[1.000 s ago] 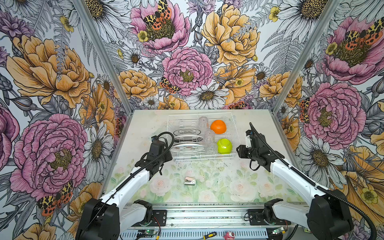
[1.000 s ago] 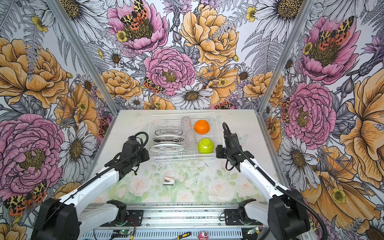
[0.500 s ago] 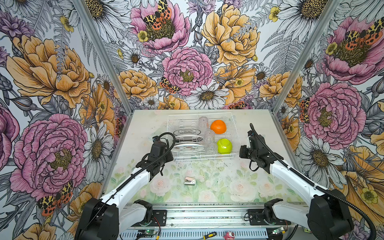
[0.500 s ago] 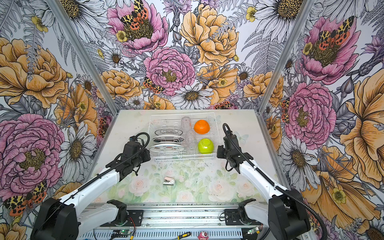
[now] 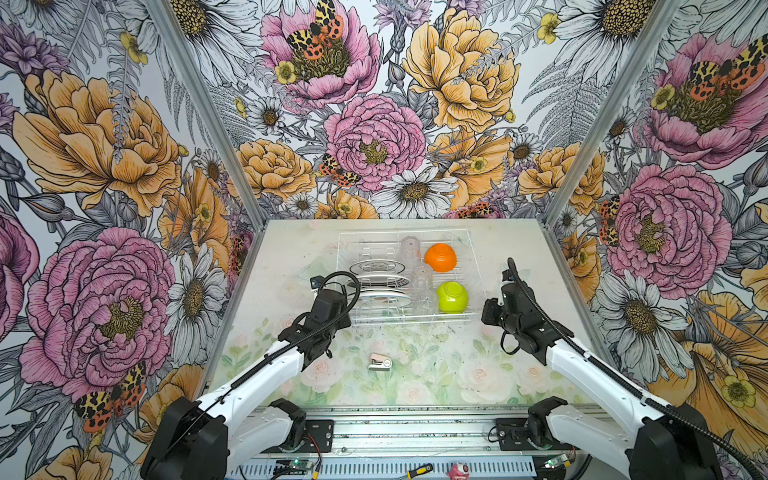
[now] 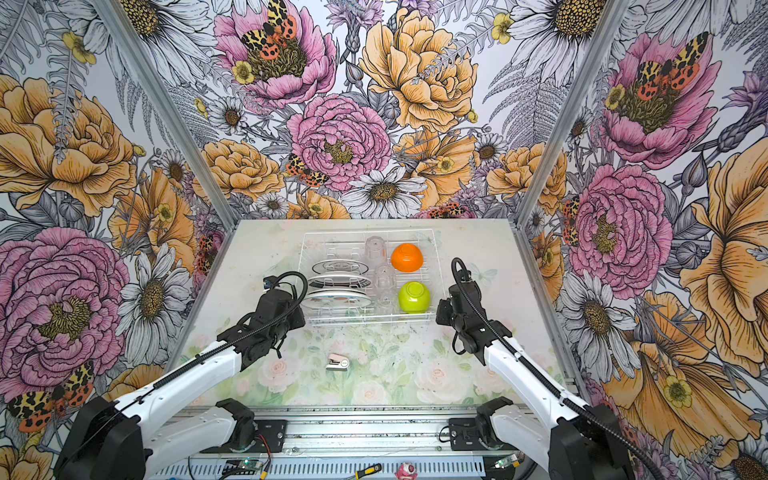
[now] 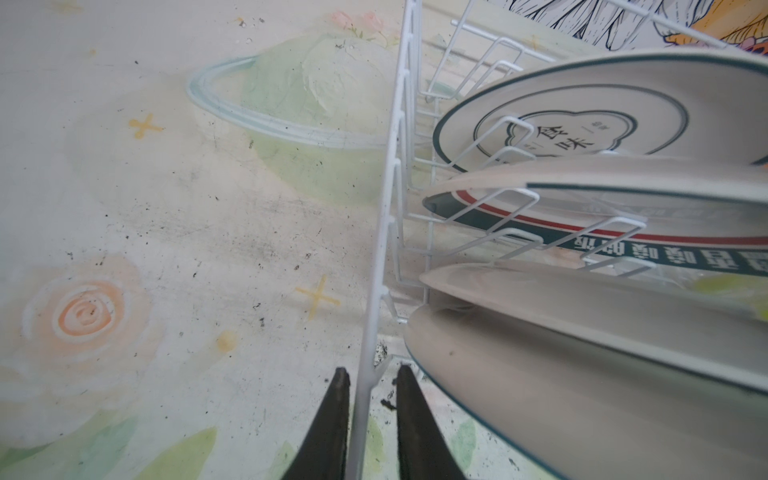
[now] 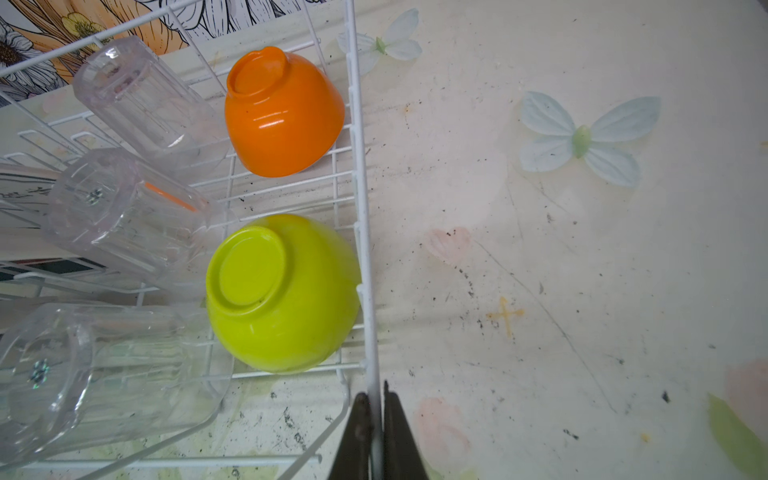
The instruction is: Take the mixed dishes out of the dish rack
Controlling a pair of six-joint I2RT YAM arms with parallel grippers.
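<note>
The white wire dish rack (image 5: 409, 320) stands at the table's back middle in both top views. Three plates (image 5: 382, 282) stand on edge in its left half, and three clear tumblers (image 5: 422, 276) lie down its middle. On its right, upside down, are an orange bowl (image 5: 440, 257) and a lime-green bowl (image 5: 452, 297). My left gripper (image 7: 370, 374) straddles the left rim wire (image 7: 384, 232) near the front corner, close beside the nearest plate (image 7: 582, 395). My right gripper (image 8: 374, 397) is shut on the right rim wire (image 8: 361, 216), just in front of the lime-green bowl (image 8: 278, 291).
A small pink-white stapler-like object (image 5: 379, 362) lies on the flowered table in front of the rack. The booth's walls rise close on the left, right and back. A metal rail with the arm bases (image 5: 415, 432) runs along the front edge.
My right gripper has closed onto the rack's right rim wire and shifted slightly. The left arm has also shifted slightly, and the dishes have moved a little toward the front with the rack.
</note>
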